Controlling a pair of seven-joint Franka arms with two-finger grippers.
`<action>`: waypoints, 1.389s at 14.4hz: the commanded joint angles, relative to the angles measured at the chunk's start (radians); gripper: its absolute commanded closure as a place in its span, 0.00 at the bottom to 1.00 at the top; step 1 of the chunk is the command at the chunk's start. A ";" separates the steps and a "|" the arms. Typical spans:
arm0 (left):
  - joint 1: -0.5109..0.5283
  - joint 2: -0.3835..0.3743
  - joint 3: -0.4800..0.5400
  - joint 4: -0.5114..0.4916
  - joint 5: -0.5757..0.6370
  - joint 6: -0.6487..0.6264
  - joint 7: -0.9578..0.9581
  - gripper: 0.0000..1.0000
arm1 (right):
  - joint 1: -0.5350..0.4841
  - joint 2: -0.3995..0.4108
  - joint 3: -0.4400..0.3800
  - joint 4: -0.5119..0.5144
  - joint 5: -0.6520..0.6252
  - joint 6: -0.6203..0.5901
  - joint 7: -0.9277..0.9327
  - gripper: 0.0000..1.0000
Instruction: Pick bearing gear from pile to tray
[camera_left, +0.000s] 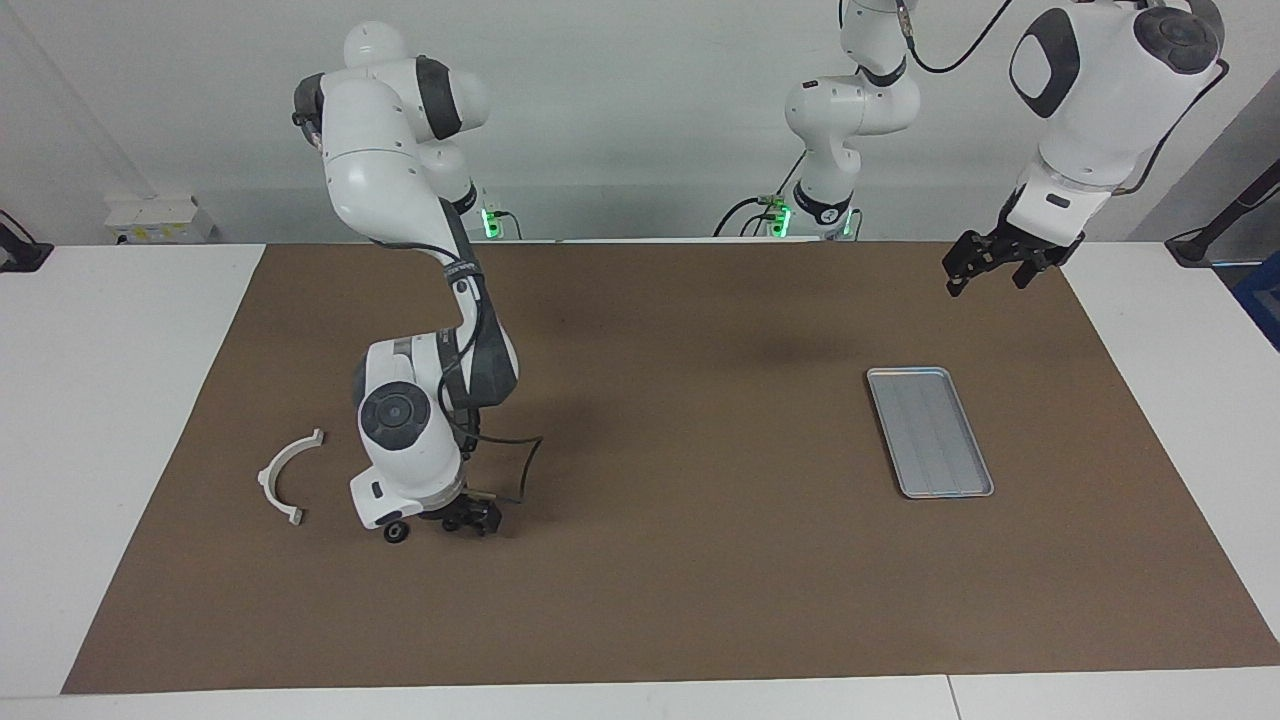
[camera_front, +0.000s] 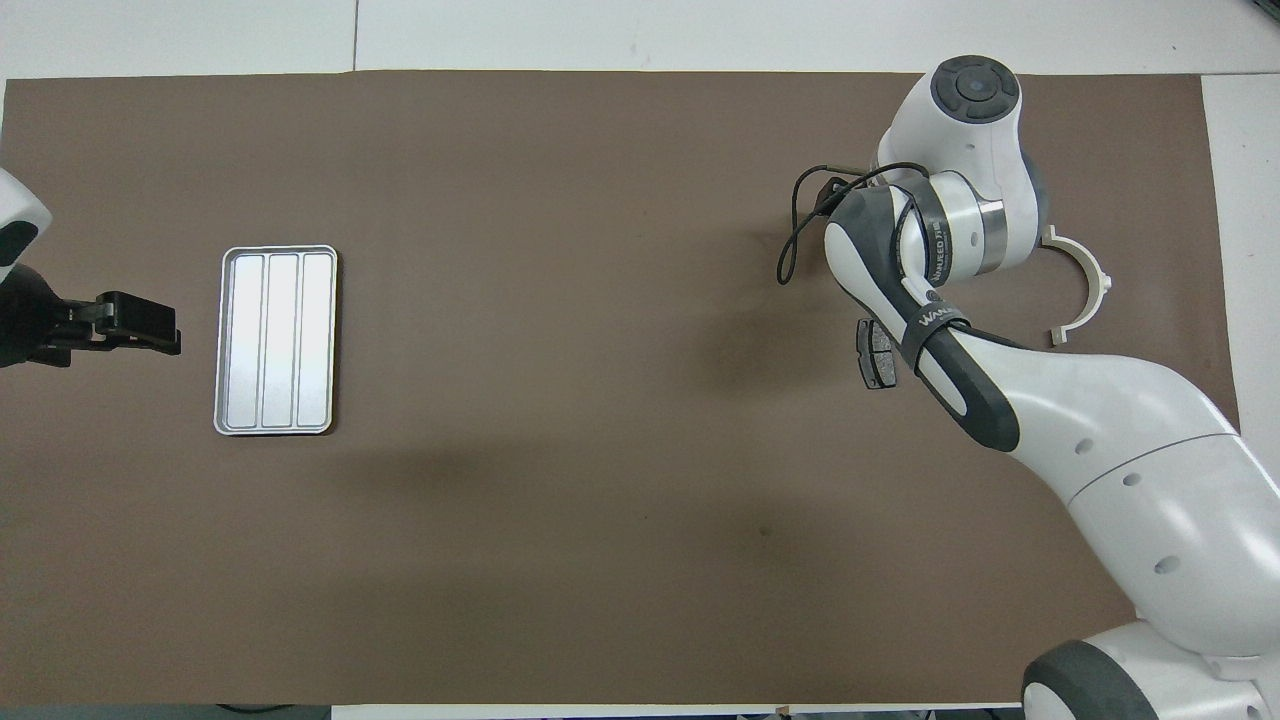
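The pile lies at the right arm's end of the mat. Its white curved arc (camera_left: 288, 475) also shows in the overhead view (camera_front: 1080, 285). One dark grey brake pad (camera_front: 876, 354) lies beside the right arm's forearm. A small black round piece (camera_left: 396, 532) sits by the wrist. My right gripper (camera_left: 470, 518) is down at the mat among these parts; the wrist hides it from above. The silver tray (camera_left: 930, 430) (camera_front: 277, 340) lies empty toward the left arm's end. My left gripper (camera_left: 990, 265) (camera_front: 140, 325) waits open in the air beside the tray.
A brown mat (camera_left: 700, 600) covers most of the white table. A black cable (camera_left: 525, 470) loops off the right wrist just above the mat. The second brake pad is hidden.
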 joint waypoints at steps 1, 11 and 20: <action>-0.014 -0.046 0.012 -0.054 -0.008 0.040 -0.013 0.00 | -0.008 0.027 0.005 0.035 -0.019 0.010 0.023 0.11; -0.015 -0.046 0.012 -0.057 -0.008 0.059 -0.018 0.00 | -0.021 0.022 0.007 0.022 0.000 0.074 0.029 1.00; -0.014 -0.048 0.012 -0.065 -0.008 0.082 -0.015 0.00 | -0.025 -0.063 0.024 0.127 -0.003 -0.281 -0.021 1.00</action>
